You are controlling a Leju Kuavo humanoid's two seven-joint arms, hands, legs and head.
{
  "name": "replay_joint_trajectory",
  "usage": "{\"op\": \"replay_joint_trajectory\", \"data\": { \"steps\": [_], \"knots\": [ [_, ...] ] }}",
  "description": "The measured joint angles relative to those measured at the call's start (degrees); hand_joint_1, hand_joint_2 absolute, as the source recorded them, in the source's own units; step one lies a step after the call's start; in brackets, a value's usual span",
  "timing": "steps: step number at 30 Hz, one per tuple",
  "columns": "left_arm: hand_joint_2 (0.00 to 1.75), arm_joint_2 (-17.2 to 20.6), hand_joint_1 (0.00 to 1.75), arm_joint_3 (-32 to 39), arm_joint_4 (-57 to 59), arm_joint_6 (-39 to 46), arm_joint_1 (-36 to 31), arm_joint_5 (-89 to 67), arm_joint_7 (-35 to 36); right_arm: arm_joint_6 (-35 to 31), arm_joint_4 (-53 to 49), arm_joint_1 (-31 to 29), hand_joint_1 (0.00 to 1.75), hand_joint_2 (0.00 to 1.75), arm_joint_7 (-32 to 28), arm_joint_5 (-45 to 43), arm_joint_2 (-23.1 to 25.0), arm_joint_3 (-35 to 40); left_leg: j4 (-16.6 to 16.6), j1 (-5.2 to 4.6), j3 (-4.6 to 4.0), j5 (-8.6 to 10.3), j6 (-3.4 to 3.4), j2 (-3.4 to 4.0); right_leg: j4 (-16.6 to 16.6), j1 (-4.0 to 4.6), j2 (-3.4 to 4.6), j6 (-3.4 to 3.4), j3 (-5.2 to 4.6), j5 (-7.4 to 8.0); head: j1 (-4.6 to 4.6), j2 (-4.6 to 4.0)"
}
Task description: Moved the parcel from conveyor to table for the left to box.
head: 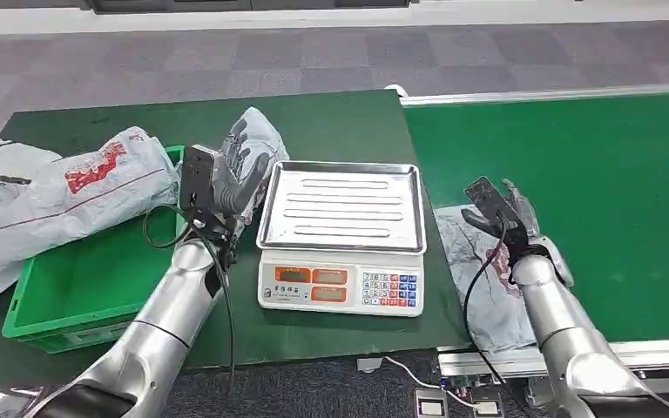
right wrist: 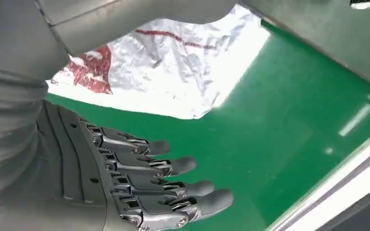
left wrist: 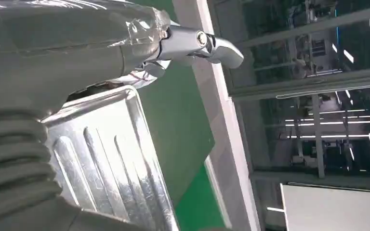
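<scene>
A grey plastic parcel (head: 258, 138) rests on the table at the left edge of the scale, and my left hand (head: 233, 181) is open beside it. In the left wrist view the parcel's crinkled film (left wrist: 72, 33) shows beyond my thumb (left wrist: 200, 44), beside the steel tray (left wrist: 106, 159). A second grey parcel (head: 488, 283) with a red mark lies flat at the near left end of the conveyor. My right hand (head: 507, 213) hovers over it with nothing in it. The right wrist view shows that hand's fingers (right wrist: 166, 185) spread above the belt, beside this parcel (right wrist: 173, 72).
An electronic scale (head: 340, 286) with a steel tray (head: 341, 209) stands on the dark green table between my arms. A green bin (head: 96, 279) on the left carries large grey parcels (head: 78, 187) draped over its rim. The green conveyor belt (head: 592, 174) stretches away on the right.
</scene>
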Motion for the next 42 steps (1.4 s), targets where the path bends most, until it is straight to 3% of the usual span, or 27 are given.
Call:
{"op": "replay_joint_trajectory", "data": {
  "steps": [3, 6, 8, 15, 19, 22, 25, 31, 36, 42],
  "knots": [
    [1.75, -0.2, 0.00, 0.0, 0.0, -0.1, 0.0, 0.0, 0.0, 0.5, 0.4, -0.3, 0.00, 1.75, 0.1, 0.0, 0.2, 0.0, 0.0, -0.01, 0.00, 0.00, 0.00, 0.00, 0.0, -0.01, 0.00, 0.00, 0.01, 0.00, 0.02, 0.00],
    [1.75, -0.6, 0.00, -1.7, 0.0, -0.5, -0.2, -1.5, 0.3, 12.9, 2.8, -2.1, 0.00, 1.75, 1.5, 1.4, 0.2, 2.0, 0.0, -0.02, 0.01, 0.00, 0.01, 0.03, 0.0, -0.02, 0.03, 0.02, 0.00, 0.02, 0.00, 0.00],
    [1.75, -1.2, 0.00, -3.5, 0.0, 0.0, -0.6, -1.9, 1.0, 16.6, 5.0, -3.2, 0.00, 1.75, 2.0, 1.7, 0.3, 3.9, 0.0, -0.03, -0.02, 0.01, 0.01, -0.01, 0.0, -0.02, -0.01, 0.04, 0.01, 0.04, 0.00, 0.00],
    [1.75, -1.9, 0.00, -6.2, 0.0, 0.5, -1.0, -1.9, 1.4, 17.6, 8.4, -5.0, 0.00, 1.75, 2.3, 1.8, 0.8, 6.0, 0.0, -0.04, 0.01, 0.01, 0.02, -0.01, 0.0, -0.03, -0.01, 0.04, -0.02, 0.03, 0.02, 0.00],
    [1.75, -2.2, 0.00, -6.6, 1.4, 0.9, -2.2, -1.0, 1.7, 20.7, 9.6, -4.4, 0.00, 1.75, 5.9, 14.1, -1.4, 13.3, 0.0, -0.03, 0.01, 0.01, 0.02, -0.12, 0.0, -0.02, -0.15, 0.05, 0.06, 0.02, 0.02, 0.00],
    [1.75, -2.2, 0.00, -6.6, 2.7, 1.0, -2.8, -0.5, 1.4, 22.0, 10.4, -4.1, 0.00, 1.75, 5.8, 17.4, -3.2, 18.8, 0.0, -0.02, 0.04, -0.01, 0.01, -0.03, -0.1, -0.01, -0.07, 0.03, 0.06, 0.01, 0.00, 0.00],
    [1.75, -2.3, 0.00, -6.8, 3.9, 0.8, -3.4, -0.4, 1.3, 23.6, 10.7, -4.1, 0.00, 1.75, 4.9, 18.4, -5.0, 23.1, 0.1, -0.05, 0.14, -0.03, 0.02, 0.16, -0.1, -0.04, 0.20, 0.05, 0.07, 0.03, 0.00, 0.00],
    [1.75, -2.9, 0.00, -6.9, 4.9, 0.4, -3.9, 0.2, 1.6, 23.1, 10.0, -3.7, 0.00, 1.75, 5.0, 20.3, -8.2, 29.9, 0.1, -0.01, 0.47, -0.11, 0.14, 0.01, -0.1, 0.00, -0.04, 0.16, 0.50, -0.09, 0.00, 0.00],
    [1.75, -2.9, 0.00, -6.9, 5.2, 0.5, -3.8, 0.4, 1.8, 22.2, 9.3, -3.5, 0.00, 1.75, 6.8, 20.9, -9.5, 32.6, 0.1, -0.01, 0.61, -0.13, 0.24, -0.17, -0.3, -0.01, -0.21, 0.30, 0.89, -0.16, 0.00, 0.00],
    [1.75, -2.9, 0.00, -6.9, 5.2, 0.9, -3.7, 0.4, 1.9, 22.0, 9.3, -2.3, 0.00, 1.75, 8.0, 21.0, -10.1, 33.9, 0.1, -0.13, 0.46, -0.06, 0.35, -0.14, -0.3, -0.13, -0.12, 0.44, 0.68, 0.02, 0.00, 0.00]
  ]
}}
